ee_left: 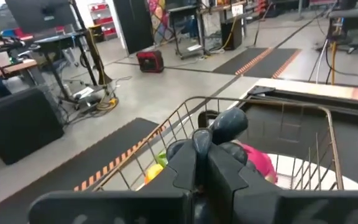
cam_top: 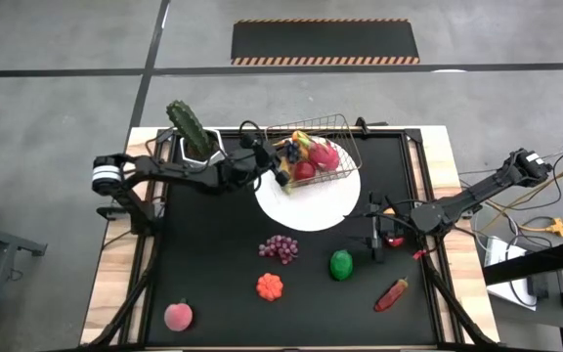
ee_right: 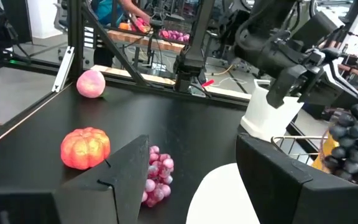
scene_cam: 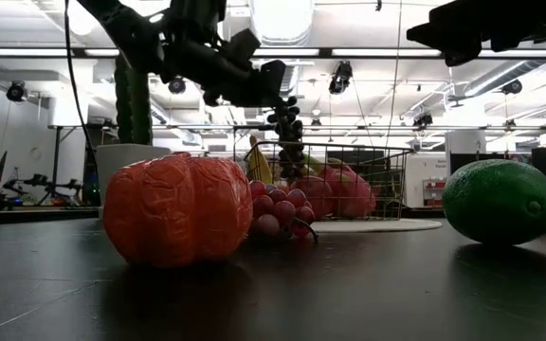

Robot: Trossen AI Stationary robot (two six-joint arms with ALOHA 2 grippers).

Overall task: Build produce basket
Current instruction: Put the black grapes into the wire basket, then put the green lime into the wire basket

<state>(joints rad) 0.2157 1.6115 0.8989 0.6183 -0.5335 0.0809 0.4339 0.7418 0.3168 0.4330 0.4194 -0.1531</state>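
The wire basket (cam_top: 345,132) stands on a white plate (cam_top: 311,210) at the far middle of the black mat and holds pink, red and yellow produce (cam_top: 321,156). My left gripper (cam_top: 280,162) is over the basket's left end, shut on a bunch of dark purple grapes (scene_cam: 289,137). My right gripper (cam_top: 375,237) is open and empty, low over the mat to the right of the plate. Loose on the mat lie pink grapes (cam_top: 280,248), a green fruit (cam_top: 341,264), an orange piece (cam_top: 270,286), a pink peach (cam_top: 178,316) and a red chili (cam_top: 391,294). My left gripper pinches the top of the dark grape bunch (ee_left: 227,124) between its two shut fingers. The fingers come from the table's left, slanting down. The bunch hangs below the fingers (scene_cam: 290,156), lifted clear of the mat, at the basket's left end.
A green cactus in a white pot (cam_top: 195,137) stands just left of the basket, beside my left arm. The mat has a raised dark frame around it (cam_top: 428,196). Cables lie off the table's right side (cam_top: 536,225).
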